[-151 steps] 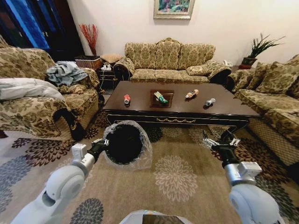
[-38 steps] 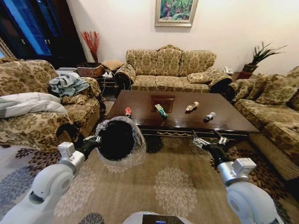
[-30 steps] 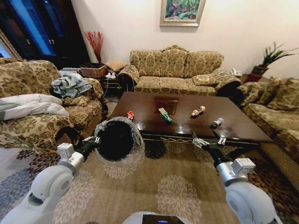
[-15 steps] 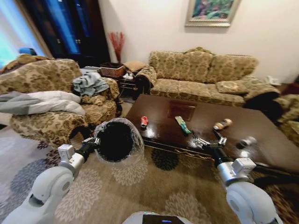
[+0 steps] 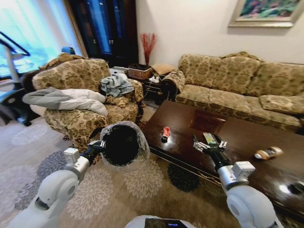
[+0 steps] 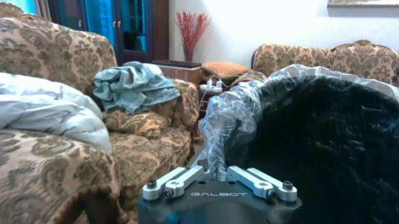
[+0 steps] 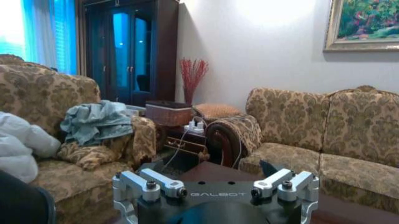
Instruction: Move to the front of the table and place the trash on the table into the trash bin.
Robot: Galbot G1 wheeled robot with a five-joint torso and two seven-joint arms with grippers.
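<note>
Seen from the head camera beside the table [image 5: 247, 142]: left gripper [image 5: 98, 144] clamped on the rim of the bin [image 5: 122, 145], held in the air off the table's near-left corner, mouth tipped toward the camera, plastic liner crinkled around the rim. Right gripper [image 5: 208, 145] raised over the table's near edge, fingers spread and holding nothing. On the tabletop: red can [image 5: 166, 132] near the left end; green wrapper [image 5: 210, 138] just behind the right gripper, partly hidden by it; tan bottle [image 5: 268, 153] farther right. In the left wrist view, liner [image 6: 234, 109] pinched between the fingers [image 6: 168, 184]. Armchair [image 5: 80, 102] left of the table, sofa [image 5: 237, 83] behind it.
</note>
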